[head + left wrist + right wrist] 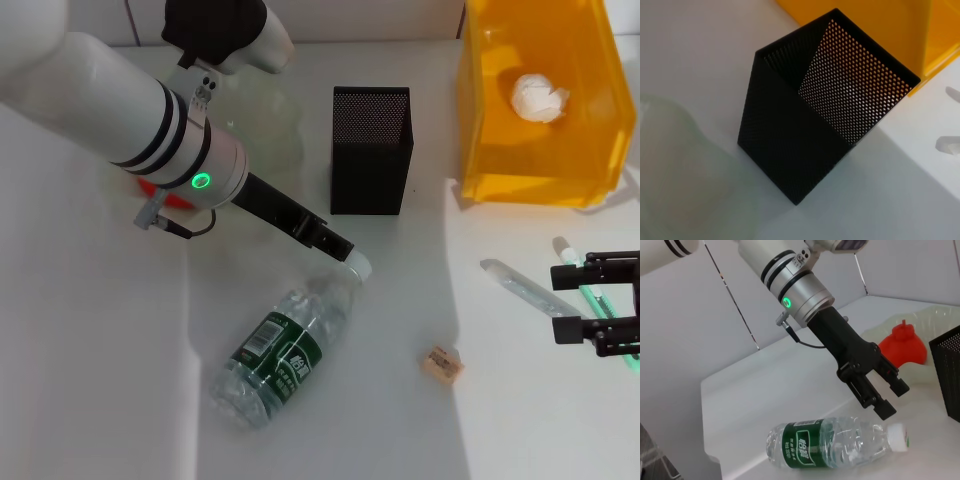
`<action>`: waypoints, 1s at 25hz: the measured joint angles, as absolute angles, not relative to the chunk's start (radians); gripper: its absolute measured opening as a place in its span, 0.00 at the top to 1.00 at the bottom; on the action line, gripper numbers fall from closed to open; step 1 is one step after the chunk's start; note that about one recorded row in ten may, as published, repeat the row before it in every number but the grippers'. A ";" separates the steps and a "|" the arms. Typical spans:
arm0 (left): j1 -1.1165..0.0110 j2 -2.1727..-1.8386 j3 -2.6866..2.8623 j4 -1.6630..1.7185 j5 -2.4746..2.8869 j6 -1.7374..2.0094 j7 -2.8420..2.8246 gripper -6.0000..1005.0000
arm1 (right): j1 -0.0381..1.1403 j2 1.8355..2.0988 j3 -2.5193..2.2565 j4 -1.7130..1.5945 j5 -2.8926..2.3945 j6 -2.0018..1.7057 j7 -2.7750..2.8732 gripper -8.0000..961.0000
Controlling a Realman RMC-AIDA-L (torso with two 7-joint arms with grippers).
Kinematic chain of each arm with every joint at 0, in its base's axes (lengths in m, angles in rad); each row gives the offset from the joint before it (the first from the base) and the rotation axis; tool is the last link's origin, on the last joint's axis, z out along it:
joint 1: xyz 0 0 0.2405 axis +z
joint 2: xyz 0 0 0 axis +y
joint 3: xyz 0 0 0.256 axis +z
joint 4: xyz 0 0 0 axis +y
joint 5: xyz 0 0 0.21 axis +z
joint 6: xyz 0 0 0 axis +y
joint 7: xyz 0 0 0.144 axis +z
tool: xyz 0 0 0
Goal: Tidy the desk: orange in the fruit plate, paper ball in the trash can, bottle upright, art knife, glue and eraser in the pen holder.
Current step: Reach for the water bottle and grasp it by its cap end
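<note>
One bottle lies on its side on the worktop, the left hand poised just above its cap, fingers apart and gripping nothing. The right hand waits spread wide at the worktop's right edge.

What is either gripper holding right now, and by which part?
Nothing is held. The left gripper hangs open just above the neck of the lying bottle, not closed on it. The right gripper is open and empty over the desk's right side.
</note>
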State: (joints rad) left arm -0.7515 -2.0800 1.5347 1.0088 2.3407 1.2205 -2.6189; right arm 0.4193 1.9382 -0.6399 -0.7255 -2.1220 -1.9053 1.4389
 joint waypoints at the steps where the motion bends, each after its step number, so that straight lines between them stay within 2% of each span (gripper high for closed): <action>1: -0.750 -2.080 1.544 1.006 2.340 1.215 -2.620 0.16 | 0.421 1.940 -0.640 -0.726 -2.122 -1.904 1.439 0.26; 17: -0.755 -2.080 1.616 0.999 2.306 1.185 -2.650 0.16 | 0.437 1.957 -0.639 -0.722 -2.124 -1.867 1.429 0.27; 25: -0.756 -2.080 1.627 1.063 2.241 1.245 -2.651 0.16 | 0.427 1.955 -0.638 -0.722 -2.129 -1.862 1.429 0.27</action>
